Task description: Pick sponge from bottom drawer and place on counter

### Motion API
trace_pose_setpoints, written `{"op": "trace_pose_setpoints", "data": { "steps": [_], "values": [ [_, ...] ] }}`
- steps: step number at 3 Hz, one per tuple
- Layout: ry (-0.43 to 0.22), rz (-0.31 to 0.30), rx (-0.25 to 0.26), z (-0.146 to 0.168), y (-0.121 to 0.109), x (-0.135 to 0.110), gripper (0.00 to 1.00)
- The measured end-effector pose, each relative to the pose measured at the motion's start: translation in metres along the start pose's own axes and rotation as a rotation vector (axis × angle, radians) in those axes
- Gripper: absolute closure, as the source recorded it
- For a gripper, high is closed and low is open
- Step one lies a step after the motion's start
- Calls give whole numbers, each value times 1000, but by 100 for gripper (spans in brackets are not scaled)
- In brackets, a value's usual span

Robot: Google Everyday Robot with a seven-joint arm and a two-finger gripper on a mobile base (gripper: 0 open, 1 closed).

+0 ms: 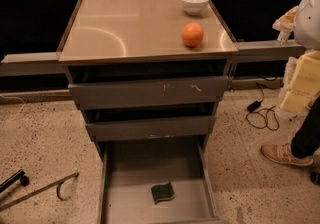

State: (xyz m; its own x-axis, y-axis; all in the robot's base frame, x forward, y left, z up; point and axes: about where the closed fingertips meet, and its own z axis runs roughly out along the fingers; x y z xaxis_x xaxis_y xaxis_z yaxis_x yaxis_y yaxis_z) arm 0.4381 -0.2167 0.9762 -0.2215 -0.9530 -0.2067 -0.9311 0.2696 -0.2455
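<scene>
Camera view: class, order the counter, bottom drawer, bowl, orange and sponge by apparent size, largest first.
1. counter
2. bottom drawer
3. bowl
4. orange and sponge: too alike to rank, and they sit at different distances.
The tool is partly in view.

Speckled beige floor (45,133). Dark panels (30,23) run along the back, with a grey rail (30,58) below them. Black cable (262,115) loops on the floor at right, near a tan shoe (285,154). Thin metal rod (37,190) lies lower left. Warm indoor light.

No readable text, label or number anywhere; jaws partly in view.
</scene>
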Motion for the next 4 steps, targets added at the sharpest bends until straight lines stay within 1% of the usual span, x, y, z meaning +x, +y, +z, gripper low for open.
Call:
{"op": "trace_pose_setpoints", "data": {
  "steps": [1,2,3,4],
  "values": [
    [0,0,0,0,0,0,0],
    [-11,16,-15,32,1,7,0],
    [-95,43,-116,122,17,9,0],
    [-233,72,-224,217,53,7,0]
  ]
}}
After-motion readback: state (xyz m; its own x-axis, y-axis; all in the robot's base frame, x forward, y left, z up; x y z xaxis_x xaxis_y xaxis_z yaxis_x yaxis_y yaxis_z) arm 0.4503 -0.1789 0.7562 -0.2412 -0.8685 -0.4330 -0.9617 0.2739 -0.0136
